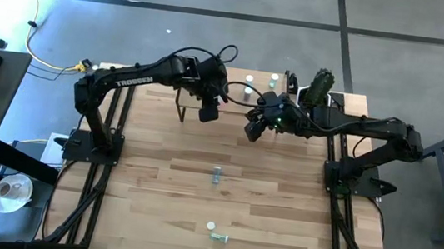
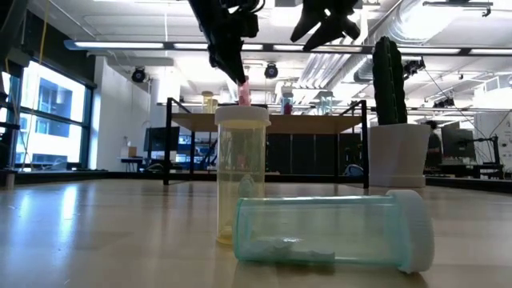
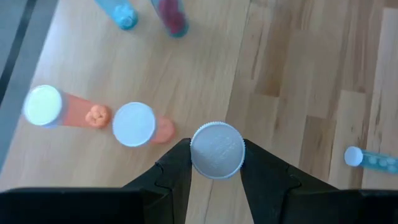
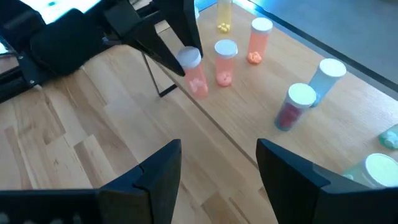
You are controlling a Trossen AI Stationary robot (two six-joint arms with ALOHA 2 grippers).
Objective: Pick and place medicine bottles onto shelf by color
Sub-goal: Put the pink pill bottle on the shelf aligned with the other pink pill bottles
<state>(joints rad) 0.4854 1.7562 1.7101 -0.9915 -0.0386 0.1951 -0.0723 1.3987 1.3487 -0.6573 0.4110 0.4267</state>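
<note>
The shelf (image 4: 261, 124) stands at the table's far middle (image 1: 238, 94). On it stand two pink bottles (image 4: 225, 59), a yellow one (image 4: 222, 15), a red one (image 4: 291, 107), a blue one (image 4: 326, 76) and green ones (image 4: 378, 169). My left gripper (image 3: 216, 163) is shut on a pink bottle (image 4: 195, 78) over the shelf's near edge, next to the two pink ones (image 3: 134, 124). My right gripper (image 4: 217, 163) is open and empty, high over the table just to the right of the left one (image 1: 253, 128). My left gripper pinches the pink bottle between its two fingers just under the white cap (image 3: 216, 149), one finger on each side. The fingers come from above, pointing down. The bottle (image 2: 244, 94) hangs below them, slightly tilted, and looks clear of the shelf top.
On the table near the middle lies a bluish bottle (image 1: 216, 174). Near the front edge a yellow bottle (image 2: 242, 172) stands upright and a green one (image 2: 332, 232) lies on its side. A cactus in a white pot (image 2: 398, 152) stands at the far right.
</note>
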